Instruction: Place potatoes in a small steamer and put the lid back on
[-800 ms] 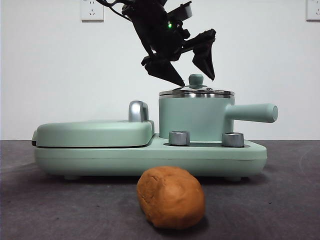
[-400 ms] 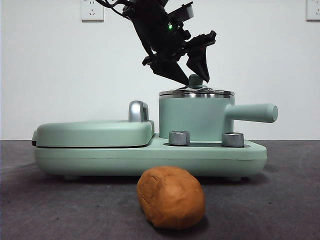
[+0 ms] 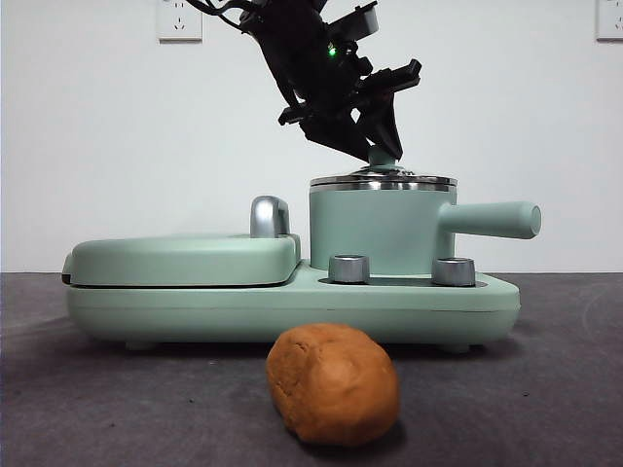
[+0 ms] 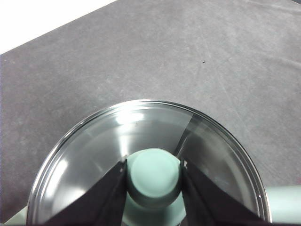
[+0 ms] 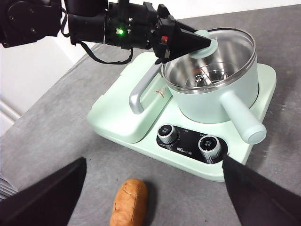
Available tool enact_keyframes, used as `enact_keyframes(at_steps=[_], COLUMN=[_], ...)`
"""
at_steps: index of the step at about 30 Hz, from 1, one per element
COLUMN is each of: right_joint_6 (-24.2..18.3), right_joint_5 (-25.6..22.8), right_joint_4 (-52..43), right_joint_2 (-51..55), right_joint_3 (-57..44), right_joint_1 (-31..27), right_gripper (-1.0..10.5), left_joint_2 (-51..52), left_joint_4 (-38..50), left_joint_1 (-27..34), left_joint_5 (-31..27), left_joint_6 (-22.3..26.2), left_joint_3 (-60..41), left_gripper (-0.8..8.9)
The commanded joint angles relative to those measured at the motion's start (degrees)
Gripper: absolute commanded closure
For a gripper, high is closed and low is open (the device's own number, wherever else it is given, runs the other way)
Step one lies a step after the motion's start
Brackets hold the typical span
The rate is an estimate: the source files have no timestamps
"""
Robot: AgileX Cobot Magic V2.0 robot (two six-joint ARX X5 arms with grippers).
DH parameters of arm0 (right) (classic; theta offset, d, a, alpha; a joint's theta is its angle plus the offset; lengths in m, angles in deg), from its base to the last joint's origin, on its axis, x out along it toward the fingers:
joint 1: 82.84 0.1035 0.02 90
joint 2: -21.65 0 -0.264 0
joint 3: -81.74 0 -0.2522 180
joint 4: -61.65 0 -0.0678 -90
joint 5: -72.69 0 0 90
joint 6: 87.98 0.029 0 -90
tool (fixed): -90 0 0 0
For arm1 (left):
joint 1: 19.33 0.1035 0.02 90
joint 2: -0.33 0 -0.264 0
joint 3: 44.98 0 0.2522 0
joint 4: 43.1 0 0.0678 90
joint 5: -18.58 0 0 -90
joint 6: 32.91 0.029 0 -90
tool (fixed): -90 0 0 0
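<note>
White wall [image 3: 97,146], dark grey table [image 3: 117,409]

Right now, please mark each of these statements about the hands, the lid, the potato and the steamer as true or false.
1. The left hand has closed its jaws on the knob of the lid. True.
2. The potato is already inside the small steamer. False: it lies on the table in front of the appliance.
3. The lid has been lifted away and put on the table. False: it sits on the steamer's rim.
4. The right hand is open and holds nothing. True.
5. The steamer's side handle is gripped by a hand. False: no hand touches it.
</note>
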Motion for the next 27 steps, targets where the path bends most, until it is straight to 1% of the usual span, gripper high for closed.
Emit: enact_keyframes(at_steps=[1, 9, 12, 21, 27], right_joint_6=[0.61, 0.61, 0.61, 0.61, 1.05], right_joint_5=[0.17, 0.17, 0.17, 0.15, 0.11], right_joint_4=[-0.15, 0.02, 0.02, 0.07, 1.97], right_joint_2=[-0.37, -0.35, -0.35, -0.37, -0.35], right_joint_3=[0.98, 0.98, 0.98, 0.98, 0.98], right_joint_1=[0.2, 0.2, 0.2, 0.2, 0.2], right_gripper=[4.9, 4.9, 4.9, 4.9, 4.9], left_joint_2=[-1.49, -1.22, -0.98, -0.7, -0.33], left_joint_4=[1.27, 1.11, -0.7, -13.03, -23.54], left_joint_1=[-0.68, -0.66, -0.66, -0.66, -0.28], left_joint_5=[-0.02, -0.02, -0.02, -0.04, -0.02], left_joint_6=[0.57, 0.55, 0.42, 0.02, 0.04], left_joint_3=[1.73, 1.97, 3.67, 14.86, 22.43], left_gripper=[7.63, 7.64, 7.64, 7.64, 7.64])
